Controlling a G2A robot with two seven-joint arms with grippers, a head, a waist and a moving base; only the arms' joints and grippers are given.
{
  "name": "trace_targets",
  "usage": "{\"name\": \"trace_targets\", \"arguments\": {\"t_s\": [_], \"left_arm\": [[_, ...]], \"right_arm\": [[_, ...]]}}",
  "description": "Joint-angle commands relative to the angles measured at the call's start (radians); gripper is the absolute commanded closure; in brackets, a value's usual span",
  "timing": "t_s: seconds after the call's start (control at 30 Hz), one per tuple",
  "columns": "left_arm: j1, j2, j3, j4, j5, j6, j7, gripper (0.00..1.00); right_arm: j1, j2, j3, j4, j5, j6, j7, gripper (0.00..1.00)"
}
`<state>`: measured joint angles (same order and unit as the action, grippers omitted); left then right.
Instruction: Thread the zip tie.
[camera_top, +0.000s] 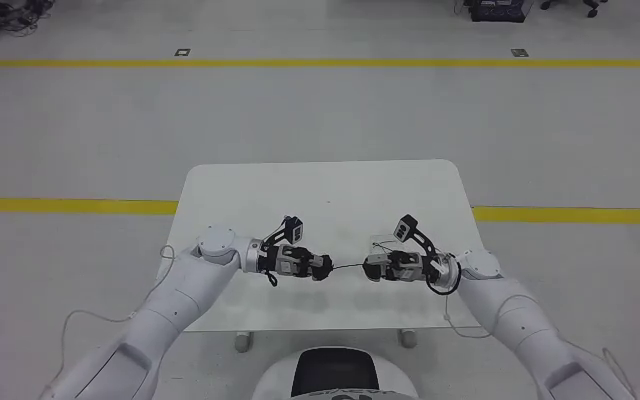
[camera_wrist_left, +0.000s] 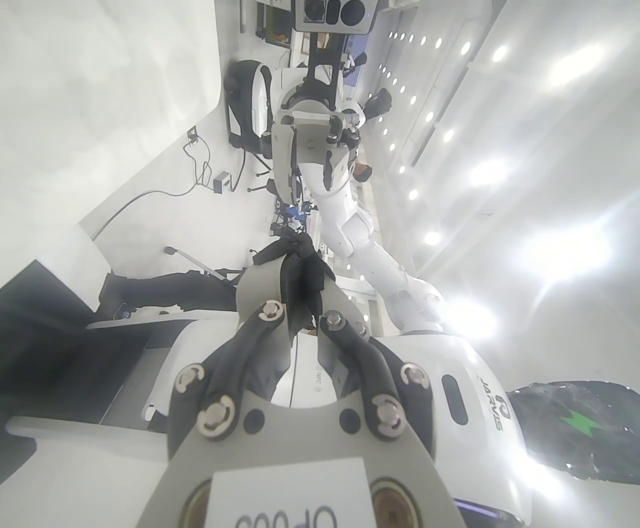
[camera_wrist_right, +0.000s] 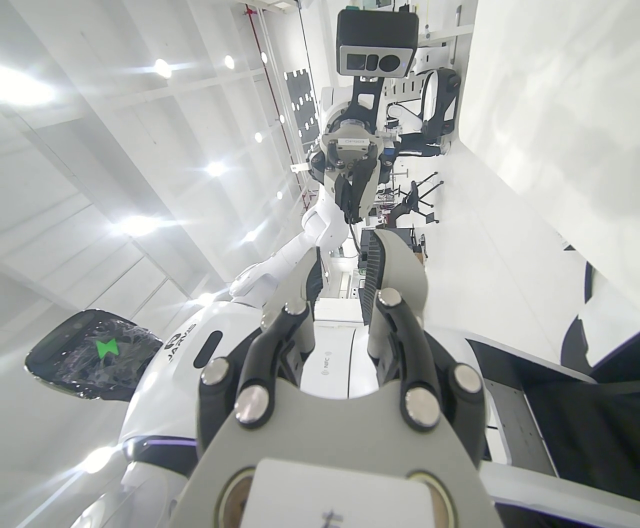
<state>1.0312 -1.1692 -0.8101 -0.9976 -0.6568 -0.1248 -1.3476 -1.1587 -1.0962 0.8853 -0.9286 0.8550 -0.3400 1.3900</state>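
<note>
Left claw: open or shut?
Shut: the left claw fingers meet with no gap, pinching one end of the thin black zip tie.

Bright, even light fell from overhead. In the top view the white worktop (camera_top: 330, 190) and pale floor (camera_top: 320, 110) were softly lit without hard glare, and the zip tie (camera_top: 347, 265) stood as a thin dark line against them. In both wrist views the ceiling lamps (camera_wrist_left: 575, 65) (camera_wrist_right: 215, 169) flared into starbursts and washed out the ceiling around them. Straight lines bowed toward the edges.
</note>
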Motion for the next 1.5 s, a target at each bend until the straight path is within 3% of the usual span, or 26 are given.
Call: {"name": "trace_targets", "arguments": {"t_s": [0.0, 0.13, 0.53, 0.57, 0.6, 1.23, 1.4, 1.47], "left_arm": [[-0.001, 0.0, 0.002, 0.001, -0.001, 0.0, 0.0, 1.0], [-0.002, 0.001, 0.007, 0.001, -0.003, -0.002, 0.001, 1.0], [-0.008, 0.003, 0.022, 0.002, 0.002, 0.001, 0.019, 1.0], [-0.009, 0.003, 0.024, 0.001, 0.002, 0.002, 0.021, 0.66], [-0.009, 0.003, 0.025, 0.001, 0.003, 0.003, 0.024, 0.02], [-0.009, 0.003, 0.025, 0.001, 0.003, 0.003, 0.024, 0.0], [-0.007, 0.003, 0.026, -0.001, 0.003, 0.003, 0.03, 0.0], [0.003, 0.002, 0.03, -0.021, 0.004, 0.003, 0.06, 0.0]], "right_arm": [[0.0, 0.003, -0.003, -0.002, 0.002, 0.0, 0.0, 0.88], [0.001, 0.008, -0.01, -0.004, 0.005, 0.0, 0.0, 1.0], [0.011, 0.013, -0.03, 0.005, 0.008, 0.0, 0.0, 1.0], [0.012, 0.013, -0.031, 0.006, 0.008, 0.0, 0.0, 1.0], [0.013, 0.013, -0.032, 0.008, 0.01, 0.0, 0.0, 1.0], [0.025, 0.01, -0.038, 0.022, 0.001, 0.0, 0.0, 1.0], [0.002, 0.011, -0.027, -0.019, -0.009, 0.012, -0.035, 1.0], [-0.003, 0.011, -0.022, -0.028, -0.01, 0.018, -0.032, 1.0]]}}
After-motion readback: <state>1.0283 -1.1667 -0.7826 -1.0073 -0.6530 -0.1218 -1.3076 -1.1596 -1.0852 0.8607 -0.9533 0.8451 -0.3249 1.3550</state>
